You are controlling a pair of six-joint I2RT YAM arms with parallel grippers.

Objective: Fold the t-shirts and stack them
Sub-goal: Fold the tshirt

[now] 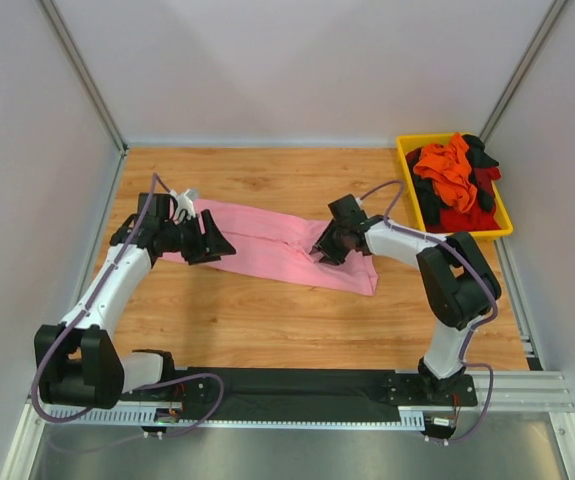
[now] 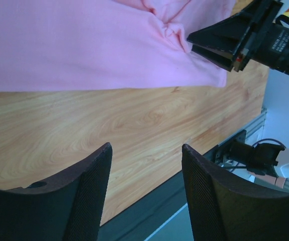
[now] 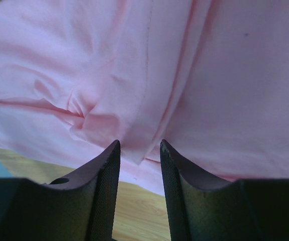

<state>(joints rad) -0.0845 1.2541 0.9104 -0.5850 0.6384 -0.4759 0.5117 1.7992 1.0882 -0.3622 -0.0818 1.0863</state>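
A light pink t-shirt (image 1: 277, 250) lies in a long folded strip across the middle of the wooden table. It also fills the top of the left wrist view (image 2: 84, 45) and most of the right wrist view (image 3: 149, 75). My left gripper (image 1: 219, 243) is open at the shirt's left end, with only bare wood between its fingers in its wrist view (image 2: 147, 150). My right gripper (image 1: 324, 252) is open over a bunched wrinkle in the shirt's right half, its fingertips (image 3: 139, 145) either side of a cloth edge. Orange, red and black t-shirts (image 1: 452, 180) lie piled in the bin.
A yellow plastic bin (image 1: 501, 228) stands at the back right of the table. The right gripper shows in the left wrist view (image 2: 234, 40). A black mat (image 1: 297, 385) and metal rail run along the near edge. White walls close in the table.
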